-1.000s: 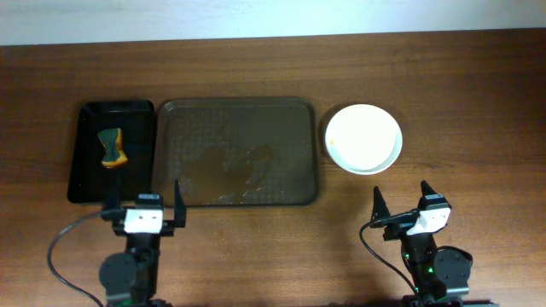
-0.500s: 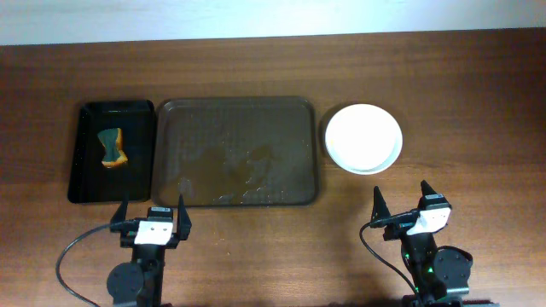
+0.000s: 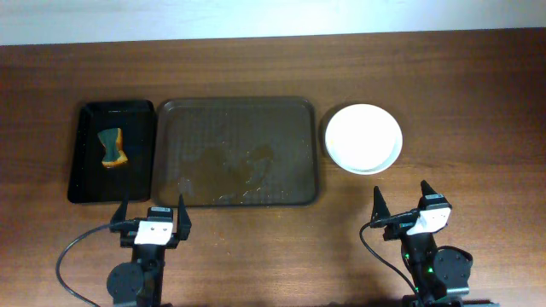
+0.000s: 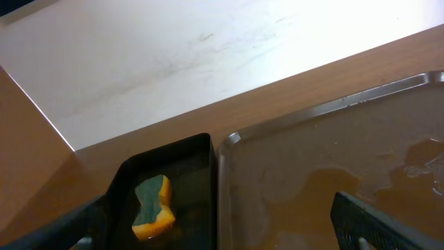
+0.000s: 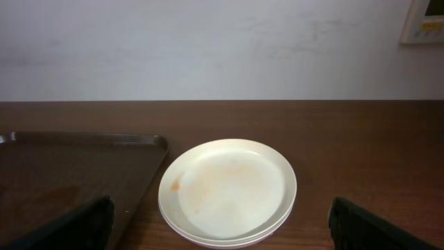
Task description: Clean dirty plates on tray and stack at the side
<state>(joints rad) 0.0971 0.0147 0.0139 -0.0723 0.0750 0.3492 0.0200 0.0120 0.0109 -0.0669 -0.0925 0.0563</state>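
Look at that, the tray [image 3: 294, 111] sits in the middle of the worktop with no plate on it at all, just a wet, brownish film pooled toward its near side. Just off its right-hand rim, the plates [image 3: 364, 138] sit in one stack on the bare wood, clear of the tray. From the right wrist view I can make out more than one rim in that pile, though I can't count all three for sure. The top plate carries a faint orange tinge near its left side, so the wipe doesn't look quite spotless.

Over toward the left edge, the sponge [image 3: 112, 147] lies in the black tray [image 3: 85, 183], nothing holding it. Left gripper [image 3: 150, 207] sits at the near edge, below the tray's near-left corner, fingers spread wide with nothing in them. Right gripper [image 3: 401, 194] is at the near edge too, below the stack, likewise splayed and empty.

I'd call this job as good as finished: cleaning and stacking look done, with nothing obviously left but that faint stain.
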